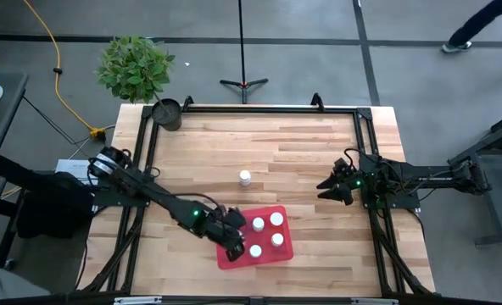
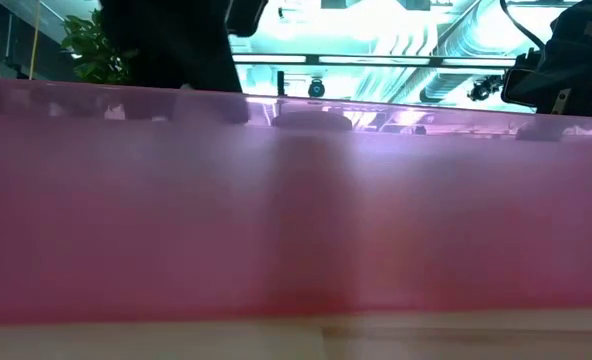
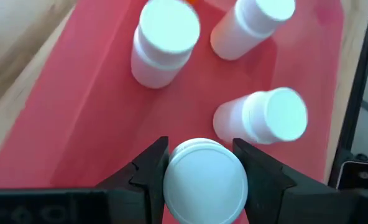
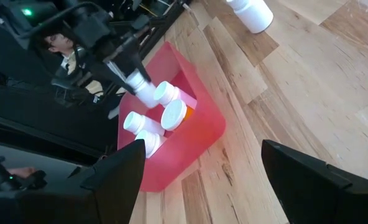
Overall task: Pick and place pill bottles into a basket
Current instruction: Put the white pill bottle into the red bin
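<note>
We see the left gripper (image 3: 199,171) over the red basket (image 1: 272,254), its fingers (image 3: 148,168) closed to a narrow gap on the white cap of a pill bottle (image 3: 204,180), one on each side. Four more pill bottles stand in the basket beside it, and one pill bottle (image 1: 245,177) stands alone on the table (image 1: 302,152), well apart. The right gripper (image 1: 334,188) waits at the table's right side; its fingers seem spread wide and empty.
</note>
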Tool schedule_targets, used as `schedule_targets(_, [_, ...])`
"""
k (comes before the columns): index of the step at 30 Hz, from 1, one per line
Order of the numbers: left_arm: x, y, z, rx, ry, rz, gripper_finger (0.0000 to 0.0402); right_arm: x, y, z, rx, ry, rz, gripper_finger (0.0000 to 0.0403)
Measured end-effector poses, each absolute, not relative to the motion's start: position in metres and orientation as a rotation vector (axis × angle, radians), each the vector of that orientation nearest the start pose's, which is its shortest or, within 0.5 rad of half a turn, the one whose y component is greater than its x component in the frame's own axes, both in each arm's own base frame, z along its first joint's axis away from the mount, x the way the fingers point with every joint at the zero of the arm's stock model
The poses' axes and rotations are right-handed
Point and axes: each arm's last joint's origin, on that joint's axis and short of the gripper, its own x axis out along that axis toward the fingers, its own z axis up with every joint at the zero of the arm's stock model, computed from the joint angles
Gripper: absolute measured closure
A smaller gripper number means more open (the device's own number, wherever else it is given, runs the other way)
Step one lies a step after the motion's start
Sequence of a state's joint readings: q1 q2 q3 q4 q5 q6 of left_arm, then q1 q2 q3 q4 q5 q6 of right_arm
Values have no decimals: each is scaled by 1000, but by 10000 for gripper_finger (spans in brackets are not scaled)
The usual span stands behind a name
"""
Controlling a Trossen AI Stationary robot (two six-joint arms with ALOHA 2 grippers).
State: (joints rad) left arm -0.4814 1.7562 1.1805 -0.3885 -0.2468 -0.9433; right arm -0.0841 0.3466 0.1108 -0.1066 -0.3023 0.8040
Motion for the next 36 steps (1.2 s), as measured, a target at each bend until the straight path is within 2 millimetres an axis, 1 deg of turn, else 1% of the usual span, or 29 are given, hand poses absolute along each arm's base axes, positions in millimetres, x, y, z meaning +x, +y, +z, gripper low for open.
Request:
schedule_targets(7, [318, -174, 201, -551, 849, 250, 214, 114, -1, 162, 859, 407, 69, 91])
schedule_targets(13, [310, -184, 200, -539, 856, 258, 214, 114, -1, 162, 858, 406, 65, 91])
schedule_targets(23, [306, -185, 199, -531, 878, 274, 214, 114, -1, 162, 857, 405, 62, 91])
schedule_targets(36, [308, -187, 198, -528, 886, 237, 214, 114, -1, 162, 857, 405, 61, 91])
